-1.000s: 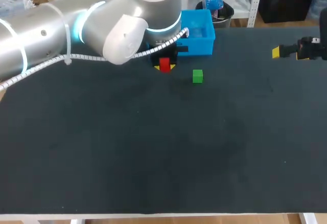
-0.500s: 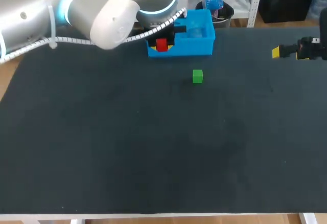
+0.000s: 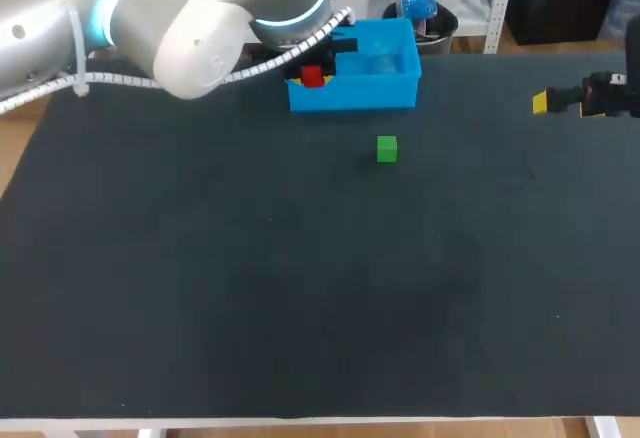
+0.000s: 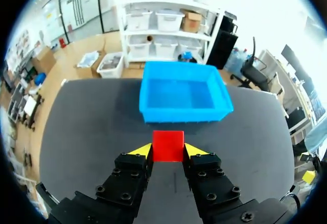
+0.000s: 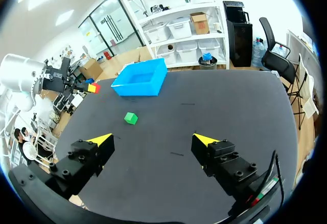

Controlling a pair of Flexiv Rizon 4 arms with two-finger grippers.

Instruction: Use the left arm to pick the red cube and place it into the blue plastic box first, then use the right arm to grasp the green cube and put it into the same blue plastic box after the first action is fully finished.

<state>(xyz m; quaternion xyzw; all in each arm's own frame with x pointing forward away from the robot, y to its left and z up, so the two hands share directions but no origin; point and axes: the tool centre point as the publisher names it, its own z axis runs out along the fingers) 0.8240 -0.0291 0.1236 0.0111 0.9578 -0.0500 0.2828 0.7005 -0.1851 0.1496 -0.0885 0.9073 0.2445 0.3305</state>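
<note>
My left gripper (image 4: 168, 151) is shut on the red cube (image 4: 168, 145), holding it in the air just short of the blue plastic box (image 4: 185, 113). From above, the red cube (image 3: 312, 77) hangs by the near left corner of the blue box (image 3: 360, 93), with the left gripper (image 3: 312, 80) around it. The green cube (image 3: 387, 148) rests on the black table in front of the box. My right gripper (image 5: 153, 139) hovers open and empty at the table's right side, far from the green cube (image 5: 131, 117). In that view the box (image 5: 141, 82) and the red cube (image 5: 93, 87) show ahead.
The black table (image 3: 300, 288) stretches wide around the green cube. My left arm's large silver body (image 3: 150, 18) hangs over the table's far left corner. The right gripper (image 3: 565, 101) sits near the far right edge.
My left gripper has lifted the red cube off the table and carried it back and up towards the blue box. The right arm and green cube have stayed put.
</note>
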